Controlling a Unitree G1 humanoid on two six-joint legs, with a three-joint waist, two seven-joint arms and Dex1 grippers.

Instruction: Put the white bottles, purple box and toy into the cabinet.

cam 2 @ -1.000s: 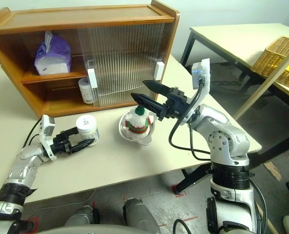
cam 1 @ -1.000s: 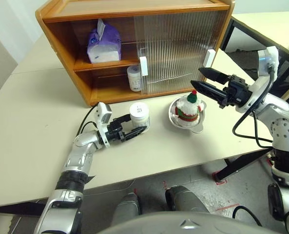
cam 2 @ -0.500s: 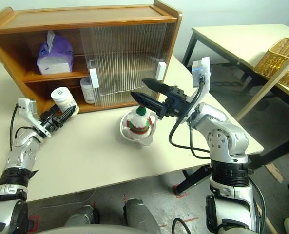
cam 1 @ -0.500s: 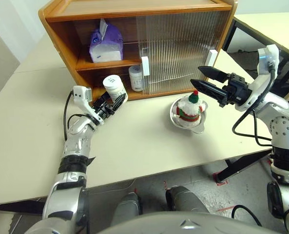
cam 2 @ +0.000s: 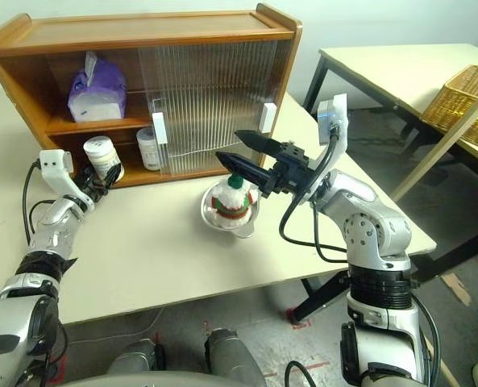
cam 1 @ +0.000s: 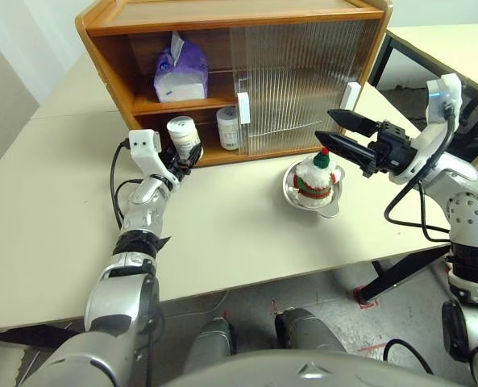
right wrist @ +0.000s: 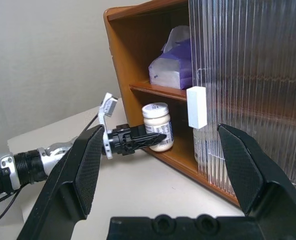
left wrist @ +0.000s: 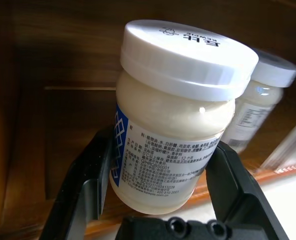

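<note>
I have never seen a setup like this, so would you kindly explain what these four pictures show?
A two-armed humanoid robot is tidying a table. Two pictures come from its head cameras, two from its wrists. Its left gripper holds a small white plastic jar at the open side of the brown wooden cabinet, where another white jar and a lavender tissue pack sit. The right gripper hangs open above a fluffy white knitted toy in a shiny steel bowl.
</note>
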